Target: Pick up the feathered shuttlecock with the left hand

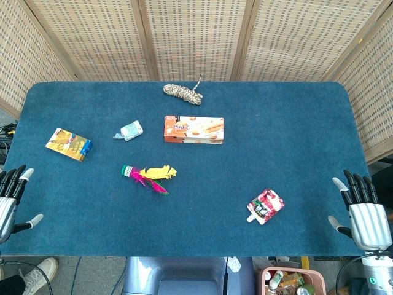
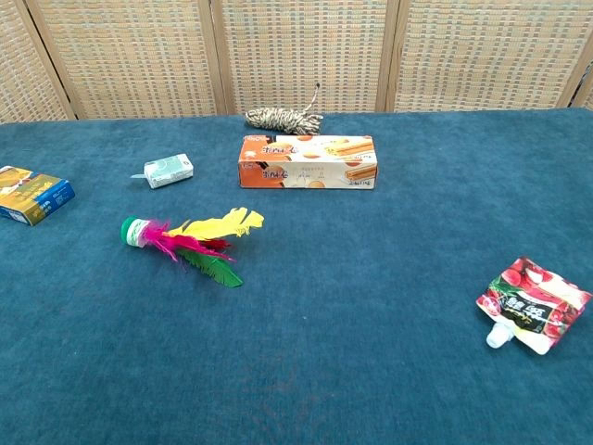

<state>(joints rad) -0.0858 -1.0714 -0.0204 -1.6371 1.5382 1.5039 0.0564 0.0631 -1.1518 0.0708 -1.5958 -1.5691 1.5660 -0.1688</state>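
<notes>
The feathered shuttlecock [image 1: 149,176] [image 2: 190,240] lies flat on the blue table, left of centre, with a green base pointing left and pink, yellow and green feathers fanning right. My left hand [image 1: 10,200] hovers at the table's front left edge, fingers spread and holding nothing, well to the left of the shuttlecock. At the front right edge my right hand [image 1: 363,212] is also spread and holds nothing. Neither hand appears in the chest view.
An orange biscuit box [image 1: 193,129] [image 2: 308,161] lies mid-table, a coil of rope [image 1: 182,92] [image 2: 283,118] behind it. A small pale packet [image 1: 131,130] [image 2: 169,171] and a yellow-blue box [image 1: 69,145] [image 2: 32,195] sit left. A red drink pouch [image 1: 265,206] [image 2: 532,304] lies right. Wicker screens back the table.
</notes>
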